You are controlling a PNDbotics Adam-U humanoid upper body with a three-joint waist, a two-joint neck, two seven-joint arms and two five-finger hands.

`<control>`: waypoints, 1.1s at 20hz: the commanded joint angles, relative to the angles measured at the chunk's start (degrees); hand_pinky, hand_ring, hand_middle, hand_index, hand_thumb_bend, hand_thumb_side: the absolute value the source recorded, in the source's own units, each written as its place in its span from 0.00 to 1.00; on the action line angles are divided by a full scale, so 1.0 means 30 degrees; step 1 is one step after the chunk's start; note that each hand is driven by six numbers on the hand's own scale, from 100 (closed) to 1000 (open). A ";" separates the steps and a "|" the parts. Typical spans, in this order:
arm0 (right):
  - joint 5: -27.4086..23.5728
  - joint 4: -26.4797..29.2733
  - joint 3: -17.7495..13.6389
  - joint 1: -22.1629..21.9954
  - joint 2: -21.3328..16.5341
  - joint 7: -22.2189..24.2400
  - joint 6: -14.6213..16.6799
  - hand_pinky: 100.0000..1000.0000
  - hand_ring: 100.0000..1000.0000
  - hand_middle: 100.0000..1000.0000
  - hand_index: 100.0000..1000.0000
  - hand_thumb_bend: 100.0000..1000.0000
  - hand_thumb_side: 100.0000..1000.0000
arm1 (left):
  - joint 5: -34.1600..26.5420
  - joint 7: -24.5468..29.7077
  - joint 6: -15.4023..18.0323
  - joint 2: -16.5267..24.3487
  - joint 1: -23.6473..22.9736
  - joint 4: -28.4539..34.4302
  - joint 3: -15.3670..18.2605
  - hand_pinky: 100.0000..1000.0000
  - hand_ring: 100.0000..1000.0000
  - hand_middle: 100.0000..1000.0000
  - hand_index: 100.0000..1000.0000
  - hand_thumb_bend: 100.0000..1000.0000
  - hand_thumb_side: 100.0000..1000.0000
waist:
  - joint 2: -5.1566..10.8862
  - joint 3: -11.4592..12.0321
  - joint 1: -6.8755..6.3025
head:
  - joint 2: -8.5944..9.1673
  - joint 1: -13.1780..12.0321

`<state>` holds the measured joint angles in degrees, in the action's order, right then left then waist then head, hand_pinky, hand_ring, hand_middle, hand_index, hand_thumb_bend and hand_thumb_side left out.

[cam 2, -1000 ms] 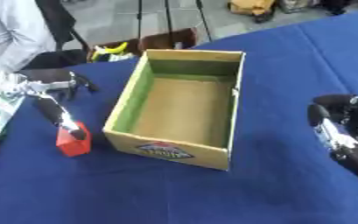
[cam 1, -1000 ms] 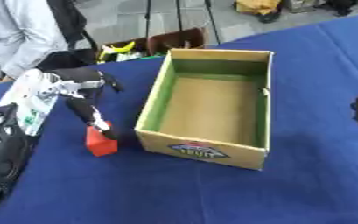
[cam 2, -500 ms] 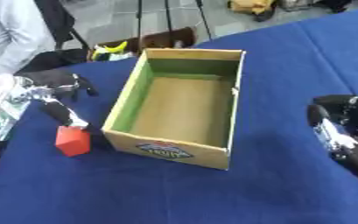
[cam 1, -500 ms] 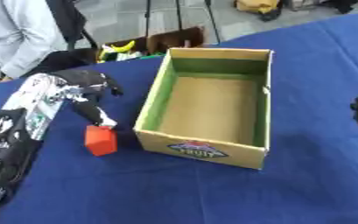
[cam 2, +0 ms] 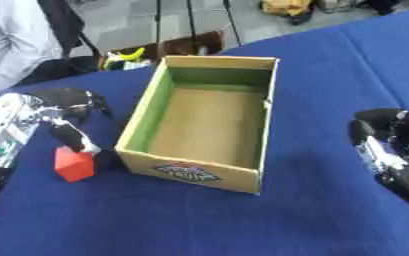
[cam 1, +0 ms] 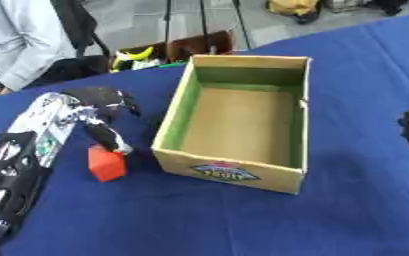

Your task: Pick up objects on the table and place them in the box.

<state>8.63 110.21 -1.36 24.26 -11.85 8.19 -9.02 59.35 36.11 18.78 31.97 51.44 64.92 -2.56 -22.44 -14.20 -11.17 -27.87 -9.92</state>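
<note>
The red block is being reached for by the left hand, fingers apart above it; it must next be clasped and lifted into the box.

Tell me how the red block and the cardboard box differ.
The red block is small, solid and plain red; the cardboard box is much larger, tan outside with a green inner wall and a printed label on its near side. The block is closed on all sides; the box is open-topped and empty. The left hand reaches down at the block, while nothing touches the box. Both rest on the blue table.
</note>
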 commanded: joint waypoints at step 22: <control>-0.0030 0.0357 -0.0111 0.0084 0.0076 0.0022 0.0041 0.83 0.77 0.45 0.68 0.18 0.43 | 0.0523 0.1671 0.0212 0.0885 -0.0091 0.1658 0.0517 0.23 0.49 0.90 0.96 0.87 0.63 | 0.0602 0.0286 0.0340 | 0.0465 0.0407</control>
<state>8.63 110.22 -1.40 24.16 -11.37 8.26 -9.07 60.63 40.70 19.48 32.23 50.48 68.37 -1.96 -22.18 -13.46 -10.79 -27.19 -8.91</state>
